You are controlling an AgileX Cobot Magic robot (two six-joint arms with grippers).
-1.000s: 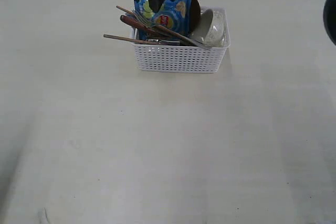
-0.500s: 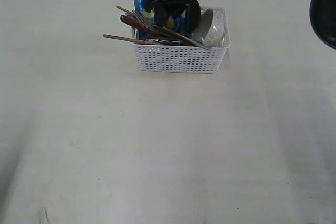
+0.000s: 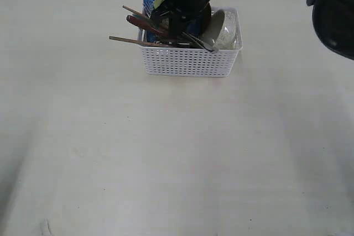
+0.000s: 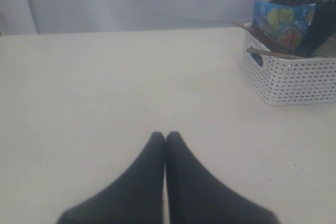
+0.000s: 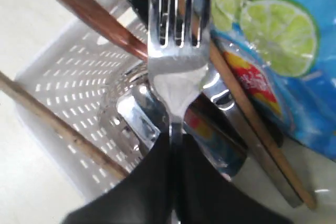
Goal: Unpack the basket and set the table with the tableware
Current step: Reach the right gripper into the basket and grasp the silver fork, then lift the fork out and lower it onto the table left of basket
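Since the large pale cream table [image 3: 166, 153] carries a crammed white lattice plastic basket [image 3: 188, 62] at twelve o'clock, the right gripper [image 5: 171, 137], fingers clamped on the steel fork [image 5: 176, 72], may snag the blue chip bag [image 5: 273, 51] or the reddish-brown wooden spoon [image 5: 89, 14]. The left gripper [image 4: 165, 137] has its fingers together, empty.

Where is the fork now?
The fork sits in the white basket, top middle of the exterior view, beside the blue chip bag, its neck pinched by the right tool.

Exterior high over table [image 3: 166, 153], left wrist low and far, right wrist close, basket [image 3: 188, 62] in all
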